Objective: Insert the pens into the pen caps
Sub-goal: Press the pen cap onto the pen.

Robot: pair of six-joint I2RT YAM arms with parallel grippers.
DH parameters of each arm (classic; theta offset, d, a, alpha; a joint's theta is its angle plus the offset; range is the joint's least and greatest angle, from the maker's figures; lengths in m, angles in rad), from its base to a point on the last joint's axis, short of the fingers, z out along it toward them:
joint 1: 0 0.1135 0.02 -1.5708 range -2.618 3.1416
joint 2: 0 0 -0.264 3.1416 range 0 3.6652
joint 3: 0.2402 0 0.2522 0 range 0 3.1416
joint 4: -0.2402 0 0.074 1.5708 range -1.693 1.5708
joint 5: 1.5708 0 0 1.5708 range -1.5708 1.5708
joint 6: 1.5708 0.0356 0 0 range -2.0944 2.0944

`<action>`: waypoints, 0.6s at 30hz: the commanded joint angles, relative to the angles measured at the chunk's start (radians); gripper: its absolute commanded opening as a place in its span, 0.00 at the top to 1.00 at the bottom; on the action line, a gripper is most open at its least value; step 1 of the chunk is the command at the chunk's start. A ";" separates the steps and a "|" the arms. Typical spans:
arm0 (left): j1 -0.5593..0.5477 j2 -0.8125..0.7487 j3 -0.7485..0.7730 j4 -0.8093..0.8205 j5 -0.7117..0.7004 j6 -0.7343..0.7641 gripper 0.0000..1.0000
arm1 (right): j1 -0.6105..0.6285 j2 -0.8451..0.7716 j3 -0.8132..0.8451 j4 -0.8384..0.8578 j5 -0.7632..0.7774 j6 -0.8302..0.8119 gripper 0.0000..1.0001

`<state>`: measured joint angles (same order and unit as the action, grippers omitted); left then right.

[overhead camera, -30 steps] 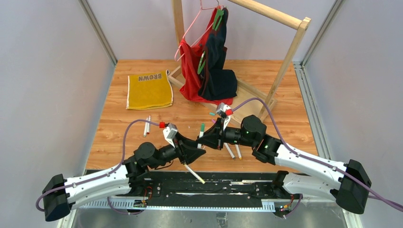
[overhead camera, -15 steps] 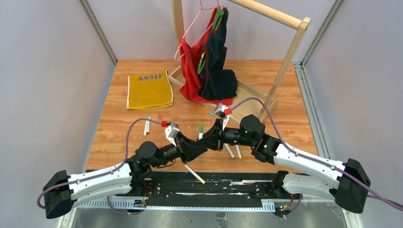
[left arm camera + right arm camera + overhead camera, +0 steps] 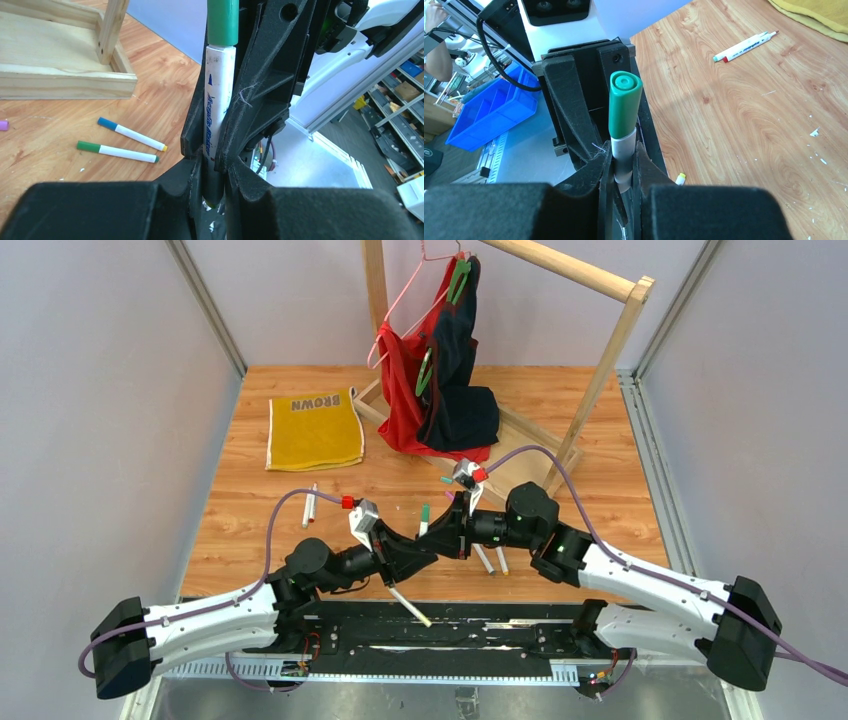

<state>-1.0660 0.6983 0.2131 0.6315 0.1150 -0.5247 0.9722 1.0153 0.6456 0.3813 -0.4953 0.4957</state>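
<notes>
A white-barrelled pen (image 3: 218, 100) stands upright between both grippers, with a green pen cap (image 3: 222, 22) on its upper end. My left gripper (image 3: 215, 172) is shut on the pen's lower end. My right gripper (image 3: 624, 167) is shut on the white barrel (image 3: 623, 150) just below the green cap (image 3: 624, 102). From above, the capped pen (image 3: 424, 514) rises where the left gripper (image 3: 418, 543) and right gripper (image 3: 447, 530) meet. Two pens (image 3: 131, 134) (image 3: 117, 151) lie on the wood to the right, and two more pens (image 3: 744, 46) lie to the left. A purple cap (image 3: 3, 124) lies by itself.
A wooden clothes rack (image 3: 600, 370) with red and dark garments (image 3: 445, 380) stands at the back. A yellow cloth (image 3: 314, 430) lies back left. Another pen (image 3: 410, 605) lies over the table's near edge on the black rail (image 3: 470, 630).
The left gripper has closed on the pen's lower end and edged slightly toward the right gripper. The right gripper has kept its hold on the pen.
</notes>
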 commanded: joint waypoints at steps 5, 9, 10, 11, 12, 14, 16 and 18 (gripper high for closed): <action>-0.003 -0.033 -0.016 0.126 -0.019 0.029 1.00 | -0.003 -0.041 0.031 -0.126 -0.123 -0.108 0.76; -0.002 -0.062 -0.011 0.107 -0.030 0.060 1.00 | -0.003 -0.048 0.064 -0.237 -0.234 -0.164 0.62; -0.002 -0.072 -0.007 0.092 -0.036 0.069 1.00 | -0.003 -0.053 0.070 -0.268 -0.247 -0.178 0.60; -0.002 -0.082 -0.004 0.075 -0.044 0.079 1.00 | -0.002 -0.061 0.075 -0.305 -0.249 -0.192 0.58; -0.003 -0.093 0.000 0.059 -0.050 0.088 1.00 | -0.003 -0.072 0.077 -0.334 -0.243 -0.204 0.56; -0.003 -0.112 0.006 0.024 -0.063 0.104 1.00 | -0.004 -0.100 0.079 -0.397 -0.227 -0.225 0.53; -0.003 -0.134 0.010 -0.015 -0.083 0.119 1.00 | -0.004 -0.130 0.082 -0.445 -0.208 -0.244 0.51; -0.002 -0.153 0.013 -0.050 -0.107 0.133 1.00 | -0.005 -0.167 0.079 -0.482 -0.187 -0.261 0.49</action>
<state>-1.0744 0.5892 0.1947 0.6106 0.0830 -0.4484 0.9611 0.9051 0.7090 0.0635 -0.6636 0.3035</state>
